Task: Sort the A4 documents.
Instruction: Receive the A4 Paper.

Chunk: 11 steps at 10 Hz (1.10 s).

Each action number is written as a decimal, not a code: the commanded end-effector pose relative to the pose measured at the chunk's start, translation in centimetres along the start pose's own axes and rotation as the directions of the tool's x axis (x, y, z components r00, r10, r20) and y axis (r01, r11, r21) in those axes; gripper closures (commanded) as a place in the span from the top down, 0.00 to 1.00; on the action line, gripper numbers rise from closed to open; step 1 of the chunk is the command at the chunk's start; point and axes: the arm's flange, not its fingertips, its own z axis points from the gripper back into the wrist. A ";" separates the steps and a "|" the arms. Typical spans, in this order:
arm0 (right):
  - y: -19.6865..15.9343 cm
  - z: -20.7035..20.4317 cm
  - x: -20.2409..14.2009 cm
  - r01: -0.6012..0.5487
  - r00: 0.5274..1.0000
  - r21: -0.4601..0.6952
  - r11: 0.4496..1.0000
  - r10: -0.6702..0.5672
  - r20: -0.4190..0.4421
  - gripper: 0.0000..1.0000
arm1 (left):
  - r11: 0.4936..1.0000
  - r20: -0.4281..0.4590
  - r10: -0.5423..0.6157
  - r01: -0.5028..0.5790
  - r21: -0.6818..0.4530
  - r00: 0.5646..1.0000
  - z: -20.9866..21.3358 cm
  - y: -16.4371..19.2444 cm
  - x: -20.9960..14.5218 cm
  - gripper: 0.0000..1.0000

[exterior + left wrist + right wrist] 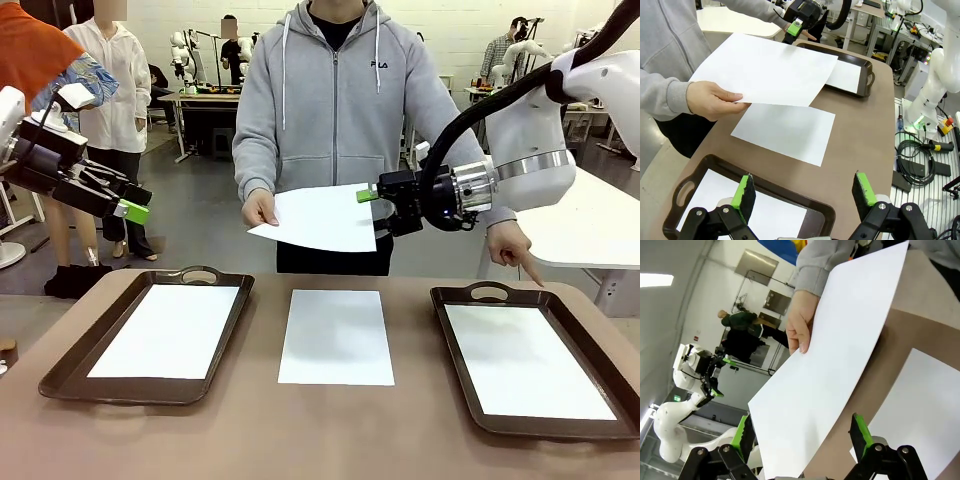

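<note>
On table (320, 445), middle sheet (335, 337) lies lengthwise toward the person (335, 100); left hand (804, 190) and right hand (801, 435) released.

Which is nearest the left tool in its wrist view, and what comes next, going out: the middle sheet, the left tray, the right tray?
1. Left tray, directly below the left tool.
2. Middle sheet, flat on the table between the trays.
3. Right tray, at the table's far end.

White arm (545, 150), black tool (372, 212), green pads (367, 196)
</note>
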 end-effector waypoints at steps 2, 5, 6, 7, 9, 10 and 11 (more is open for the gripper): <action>-0.4 -1.6 -0.5 0.021 0.998 0.086 0.996 -0.026 0.057 1.00 | 1.000 0.005 -0.006 0.006 -0.004 1.000 0.1 0.0 -0.1 1.00; -0.6 -2.6 -0.8 0.046 0.997 0.132 0.990 -0.054 0.062 1.00 | 1.000 0.005 -0.006 0.006 -0.004 1.000 0.1 0.0 -0.1 1.00; -0.7 -2.9 -0.9 0.051 0.997 0.134 0.990 -0.060 0.057 1.00 | 1.000 0.005 -0.006 0.006 -0.004 1.000 0.1 0.0 -0.1 1.00; -0.9 -3.2 -1.1 0.066 0.996 0.151 0.986 -0.074 0.046 1.00 | 1.000 0.005 -0.006 0.006 -0.004 1.000 0.1 0.0 -0.1 1.00; -1.2 -3.4 -1.1 0.060 0.997 0.163 0.985 -0.066 0.031 0.92 | 1.000 0.005 -0.006 0.006 -0.004 1.000 0.1 0.0 -0.1 1.00; -1.2 -3.4 -1.1 0.064 0.997 0.173 0.983 -0.070 0.031 0.83 | 1.000 0.005 -0.006 0.006 -0.004 1.000 0.1 0.0 -0.1 1.00; -1.2 -3.4 -1.1 0.066 0.997 0.174 0.983 -0.073 0.030 0.74 | 1.000 0.005 -0.006 0.006 -0.004 1.000 0.1 0.0 -0.1 1.00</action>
